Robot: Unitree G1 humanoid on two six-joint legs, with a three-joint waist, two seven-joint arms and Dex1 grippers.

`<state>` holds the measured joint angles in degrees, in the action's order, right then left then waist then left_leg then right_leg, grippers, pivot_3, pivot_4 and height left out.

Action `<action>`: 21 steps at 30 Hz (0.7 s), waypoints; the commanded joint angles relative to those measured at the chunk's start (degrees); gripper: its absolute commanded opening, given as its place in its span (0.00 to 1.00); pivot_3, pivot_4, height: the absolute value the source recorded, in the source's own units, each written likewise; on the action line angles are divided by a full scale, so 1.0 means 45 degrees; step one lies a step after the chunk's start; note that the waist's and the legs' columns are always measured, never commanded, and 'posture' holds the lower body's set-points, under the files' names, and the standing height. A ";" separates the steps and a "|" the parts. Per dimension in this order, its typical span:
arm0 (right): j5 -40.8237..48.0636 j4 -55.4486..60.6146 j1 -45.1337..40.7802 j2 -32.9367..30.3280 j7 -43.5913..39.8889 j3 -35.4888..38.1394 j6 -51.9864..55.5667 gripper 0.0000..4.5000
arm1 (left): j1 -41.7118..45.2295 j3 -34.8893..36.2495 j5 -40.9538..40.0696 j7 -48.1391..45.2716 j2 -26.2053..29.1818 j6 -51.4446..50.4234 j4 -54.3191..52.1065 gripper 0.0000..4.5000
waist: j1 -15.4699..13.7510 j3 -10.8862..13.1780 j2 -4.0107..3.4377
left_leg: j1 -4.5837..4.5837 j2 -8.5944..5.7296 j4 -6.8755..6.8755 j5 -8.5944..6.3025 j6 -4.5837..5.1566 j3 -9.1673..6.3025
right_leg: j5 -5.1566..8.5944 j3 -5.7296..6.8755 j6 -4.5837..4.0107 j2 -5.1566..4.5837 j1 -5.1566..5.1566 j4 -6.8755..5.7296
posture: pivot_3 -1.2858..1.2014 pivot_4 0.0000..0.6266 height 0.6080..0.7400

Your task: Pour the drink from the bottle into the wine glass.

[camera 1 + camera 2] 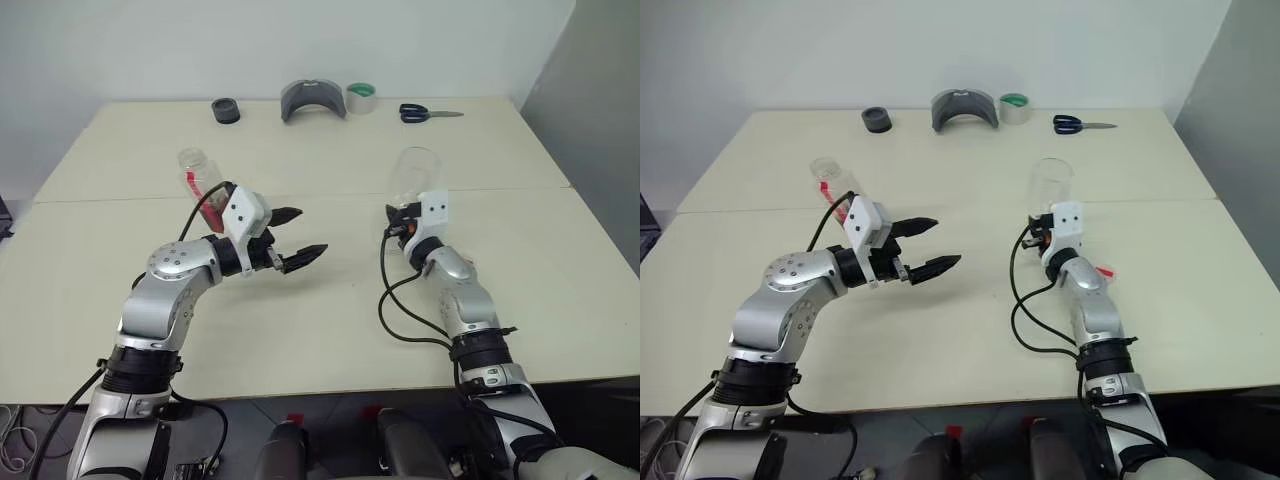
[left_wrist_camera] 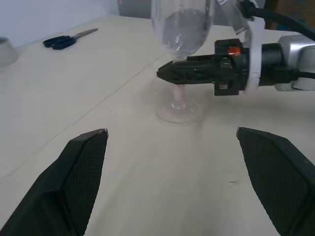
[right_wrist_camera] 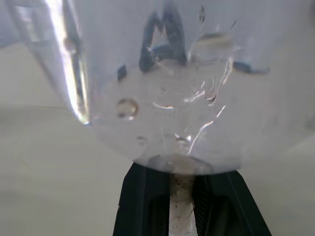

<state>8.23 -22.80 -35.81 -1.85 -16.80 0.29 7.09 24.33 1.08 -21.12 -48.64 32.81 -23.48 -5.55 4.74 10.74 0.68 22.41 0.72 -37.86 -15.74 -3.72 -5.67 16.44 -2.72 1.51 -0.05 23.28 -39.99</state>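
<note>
Clear wine glass stem sits pinched in my right gripper; my left gripper gapes wide, empty, with the upright bottle just behind it, nearer this arm.

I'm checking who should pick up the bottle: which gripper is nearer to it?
Left. The open left gripper hovers just in front of the bottle, pointing away from it. The right gripper is across the table, shut on the wine glass stem.

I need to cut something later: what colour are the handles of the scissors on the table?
Dark blue. The scissors show best in the left wrist view.
</note>
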 commanded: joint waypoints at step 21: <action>-0.1962 -0.7312 -0.3872 0.1125 -0.1512 -0.1701 -0.4664 0.06 | -0.2872 0.2700 -0.0772 0.1120 0.1315 -0.0618 -0.2351 1.00 | -0.0239 0.0007 -0.0001 | -0.0001 -0.0021 -0.0002 0.0001 -0.0003 -0.0010 | 0.0000 0.0013 -0.0006 -0.0022 -0.0003 0.0002 | 0.52 0.24 1.00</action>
<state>-0.03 -55.21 -52.78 3.15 -23.58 -7.85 -13.14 10.72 11.75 -23.87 -44.21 38.07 -26.31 -13.89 3.66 10.78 0.67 22.40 0.62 -37.87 -15.74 -3.73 -5.72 16.44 -2.66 1.48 -0.15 23.27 -39.98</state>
